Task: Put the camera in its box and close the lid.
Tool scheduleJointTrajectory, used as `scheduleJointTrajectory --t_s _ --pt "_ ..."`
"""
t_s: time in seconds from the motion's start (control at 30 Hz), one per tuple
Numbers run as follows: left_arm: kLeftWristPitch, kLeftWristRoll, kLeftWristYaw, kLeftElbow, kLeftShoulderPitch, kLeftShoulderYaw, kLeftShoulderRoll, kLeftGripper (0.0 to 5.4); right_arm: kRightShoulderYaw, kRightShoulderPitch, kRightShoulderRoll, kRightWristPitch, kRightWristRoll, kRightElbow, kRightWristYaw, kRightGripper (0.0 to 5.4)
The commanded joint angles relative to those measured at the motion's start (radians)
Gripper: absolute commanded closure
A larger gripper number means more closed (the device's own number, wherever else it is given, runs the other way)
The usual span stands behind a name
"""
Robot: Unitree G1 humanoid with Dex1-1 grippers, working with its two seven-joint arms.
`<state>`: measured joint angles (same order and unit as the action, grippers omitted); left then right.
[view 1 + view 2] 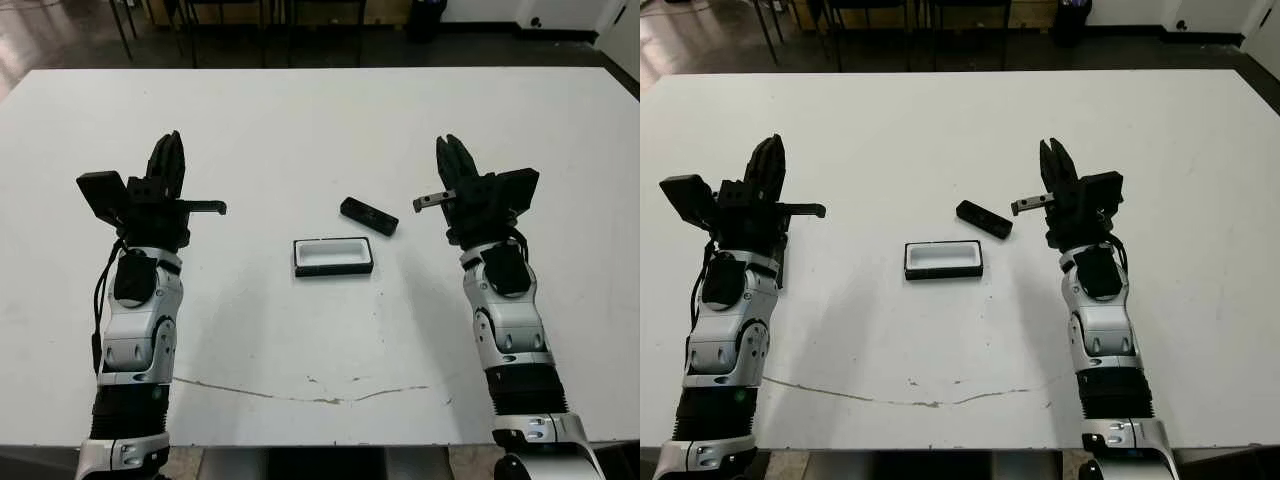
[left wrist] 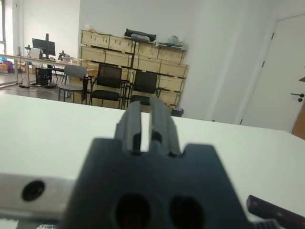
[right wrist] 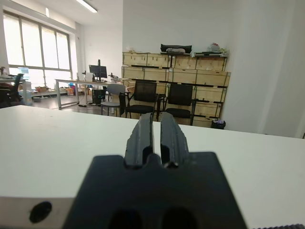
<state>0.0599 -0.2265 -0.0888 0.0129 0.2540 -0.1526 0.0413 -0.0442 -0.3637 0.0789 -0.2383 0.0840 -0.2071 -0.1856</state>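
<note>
The box (image 1: 333,256), a shallow black-rimmed tray with white lining, lies open and empty at the table's middle. The camera (image 1: 369,216), a slim black bar, lies flat and slanted on the table just beyond the box's right end, apart from it. No view shows the lid. My left gripper (image 1: 172,148) is raised over the table's left side, far from both, with fingers (image 2: 135,119) pressed together and holding nothing. My right gripper (image 1: 449,150) hovers to the right of the camera, pointing away from me, its fingers (image 3: 143,131) also together and empty.
The white table (image 1: 320,120) carries a thin dirty scuff line (image 1: 300,392) near its front edge. Beyond the far edge stand chairs (image 3: 143,98), desks and stacked wooden crates (image 2: 133,57).
</note>
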Motion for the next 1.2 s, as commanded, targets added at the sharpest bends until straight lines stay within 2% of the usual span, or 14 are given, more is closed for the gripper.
scheduleJointTrajectory --t_s 0.03,0.4,0.63,0.8,0.93,1.1,1.2 --pt "-0.004 0.004 -0.003 -0.012 0.001 -0.007 0.014 5.38 -0.006 -0.003 0.006 -0.009 0.01 -0.015 -0.008 5.4" --pt "-0.011 0.009 -0.003 0.028 -0.032 0.004 0.011 5.38 -0.007 0.01 0.032 0.025 0.003 0.019 -0.017 5.4" --pt "-0.005 0.019 -0.003 0.039 -0.055 0.004 0.013 5.38 -0.015 -0.107 0.159 0.088 0.011 -0.076 -0.145 5.4" --pt "-0.004 0.022 -0.004 0.042 -0.058 0.015 0.003 5.4 0.01 -0.193 0.263 0.203 0.013 -0.158 -0.294 5.27" --pt "-0.012 0.025 0.004 0.051 -0.061 0.019 0.0 5.4 0.057 -0.266 0.303 0.235 -0.013 -0.263 -0.395 4.55" --pt "-0.006 0.018 -0.003 0.049 -0.068 0.013 0.002 5.4 0.106 -0.331 0.308 0.266 -0.033 -0.377 -0.486 3.45" --pt "-0.008 0.026 0.001 0.059 -0.075 0.014 0.006 5.4 0.134 -0.361 0.311 0.259 -0.044 -0.442 -0.55 2.78"
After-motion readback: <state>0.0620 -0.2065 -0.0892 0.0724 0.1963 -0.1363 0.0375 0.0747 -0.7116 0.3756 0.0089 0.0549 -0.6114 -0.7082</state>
